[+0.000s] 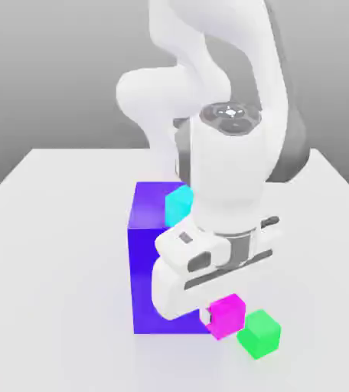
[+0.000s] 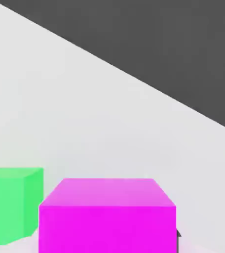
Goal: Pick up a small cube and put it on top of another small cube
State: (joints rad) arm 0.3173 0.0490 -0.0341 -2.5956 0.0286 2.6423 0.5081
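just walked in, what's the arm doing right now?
The Panda arm's gripper is raised above the table right at the magenta small cube, beside the big blue-purple block. A green cube sits on the white table near the magenta one, and a cyan cube is on top of the block. No small cube is stacked on another yet. Whether the fingers have closed on the magenta cube can't be made out.
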